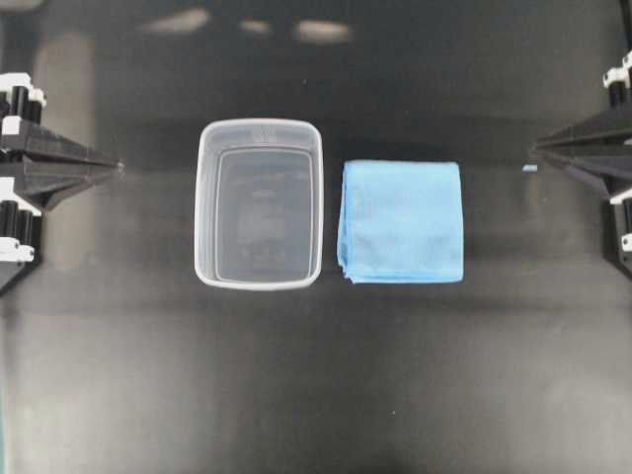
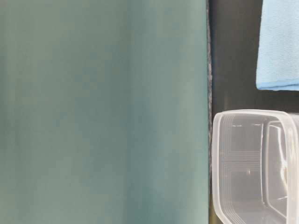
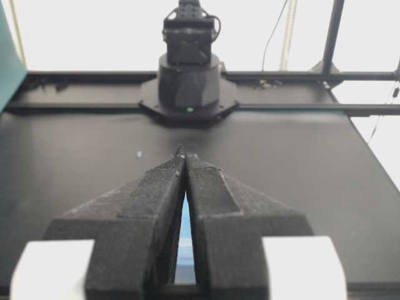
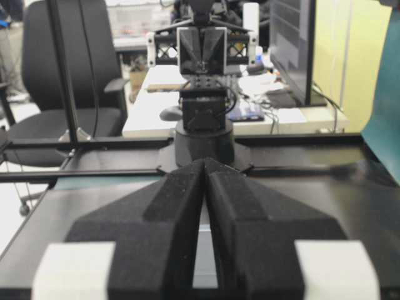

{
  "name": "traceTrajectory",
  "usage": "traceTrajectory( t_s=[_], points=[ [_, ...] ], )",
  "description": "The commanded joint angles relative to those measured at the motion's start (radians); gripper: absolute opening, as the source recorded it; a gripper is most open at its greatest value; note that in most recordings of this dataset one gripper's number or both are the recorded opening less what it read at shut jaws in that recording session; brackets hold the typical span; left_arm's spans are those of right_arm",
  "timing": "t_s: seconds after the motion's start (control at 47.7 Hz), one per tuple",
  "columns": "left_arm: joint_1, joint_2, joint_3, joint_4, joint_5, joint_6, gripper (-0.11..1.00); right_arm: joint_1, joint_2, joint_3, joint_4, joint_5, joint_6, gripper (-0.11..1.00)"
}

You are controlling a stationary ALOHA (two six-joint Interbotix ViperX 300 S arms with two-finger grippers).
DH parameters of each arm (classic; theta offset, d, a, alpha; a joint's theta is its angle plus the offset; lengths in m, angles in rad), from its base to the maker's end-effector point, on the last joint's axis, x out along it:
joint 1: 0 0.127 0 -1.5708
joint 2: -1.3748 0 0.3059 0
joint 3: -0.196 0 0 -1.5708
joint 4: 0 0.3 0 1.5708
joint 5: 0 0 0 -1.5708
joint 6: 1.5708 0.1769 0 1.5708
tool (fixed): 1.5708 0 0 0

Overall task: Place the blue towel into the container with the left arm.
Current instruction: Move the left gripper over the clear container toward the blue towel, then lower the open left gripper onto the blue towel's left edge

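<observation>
Towel (image 1: 401,221) lies well apart from left gripper (image 1: 117,167).

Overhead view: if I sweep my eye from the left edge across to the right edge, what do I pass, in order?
left gripper → container → blue towel → right gripper. Both grippers are shut and held back at the table's sides; the container and towel lie side by side in the middle.

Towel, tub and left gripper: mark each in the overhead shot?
blue towel (image 1: 401,221), overhead view, middle of the folded cloth.
container (image 1: 260,125), overhead view, top rim.
left gripper (image 1: 117,167), overhead view, tip of the closed fingers.
</observation>
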Motion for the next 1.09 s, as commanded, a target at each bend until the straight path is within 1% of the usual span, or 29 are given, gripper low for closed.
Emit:
traceTrajectory(
  t_s=[0.0,0.021,0.084,0.168,0.273,0.44,0.482,0.524,0.587,0.671,0.692,0.755,0.797,0.839,0.881,1.069],
  points=[
    [0.003,-0.012,-0.071,0.041,-0.025,0.009,0.06,0.003,0.009,-0.015,0.005,-0.014,0.008,0.01],
    [0.005,-0.011,-0.078,0.041,-0.023,0.009,0.06,0.003,0.008,-0.014,0.005,-0.015,0.008,0.01],
    [0.012,-0.005,-0.098,0.041,0.0,0.006,0.0,-0.005,0.005,-0.012,0.005,-0.017,0.008,0.01],
    [0.014,0.017,-0.121,0.041,0.074,-0.006,0.0,-0.012,0.005,-0.012,0.008,-0.018,0.008,0.01],
    [0.008,0.067,-0.176,0.041,0.195,-0.008,0.0,-0.028,0.005,-0.012,0.012,-0.006,0.011,0.01],
    [0.012,0.173,-0.304,0.041,0.337,0.014,0.0,-0.037,0.003,-0.012,0.015,0.009,0.029,0.01],
    [0.015,0.202,-0.333,0.041,0.362,0.014,0.0,-0.038,0.003,-0.012,0.015,0.014,0.032,0.03],
    [0.018,0.232,-0.364,0.041,0.388,0.014,0.0,-0.04,0.002,-0.012,0.015,0.018,0.035,0.08],
    [0.025,0.273,-0.407,0.041,0.426,0.012,0.0,-0.041,0.002,-0.011,0.015,0.028,0.037,0.2],
    [0.026,0.337,-0.465,0.041,0.491,0.012,0.0,-0.041,0.0,-0.012,0.014,0.037,0.038,0.4],
    [0.026,0.351,-0.477,0.041,0.503,0.012,0.0,-0.041,0.0,-0.014,0.015,0.038,0.038,0.48],
    [0.026,0.393,-0.511,0.041,0.54,0.012,0.0,-0.041,-0.005,-0.014,0.015,0.038,0.038,0.65],
    [0.026,0.42,-0.534,0.041,0.561,0.012,0.0,-0.041,-0.008,-0.014,0.015,0.041,0.038,0.73],
    [0.026,0.449,-0.554,0.041,0.578,0.012,0.0,-0.041,-0.012,-0.014,0.015,0.044,0.038,0.77],
    [0.026,0.479,-0.575,0.041,0.592,0.012,0.0,-0.041,-0.017,-0.014,0.015,0.046,0.038,0.79],
    [0.034,0.63,-0.712,0.041,0.657,0.014,0.02,-0.041,-0.043,-0.015,0.015,0.064,0.037,0.77]
  ],
)
